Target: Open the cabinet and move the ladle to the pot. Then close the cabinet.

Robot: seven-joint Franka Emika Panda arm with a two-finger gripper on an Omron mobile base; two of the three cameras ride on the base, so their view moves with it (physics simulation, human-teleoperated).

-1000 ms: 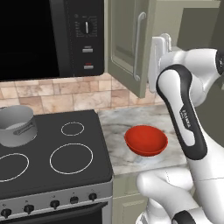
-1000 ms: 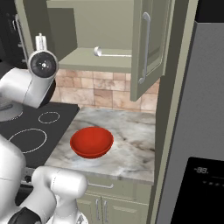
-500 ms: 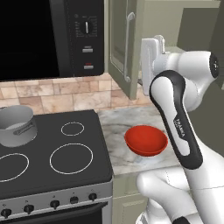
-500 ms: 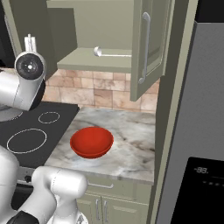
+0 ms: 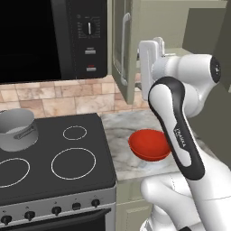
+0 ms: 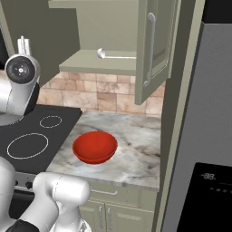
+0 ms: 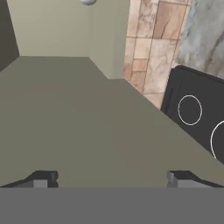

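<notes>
On the cabinet's (image 6: 149,50) lower shelf lies the ladle (image 6: 115,56), bowl end to the left, thin silver handle running right toward the open door. It looks light, rigid and slick metal, so mid-handle seems the safest hold. The fingers (image 7: 111,179) stand wide and empty at about shelf height. The pot (image 5: 18,128) waits far off on the stove (image 5: 54,158), the red bowl (image 6: 95,147) on the tabletop (image 6: 136,149).

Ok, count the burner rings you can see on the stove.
3 show on the stove: one small at the back, one large in front, one front left. The pot may hide another.
</notes>
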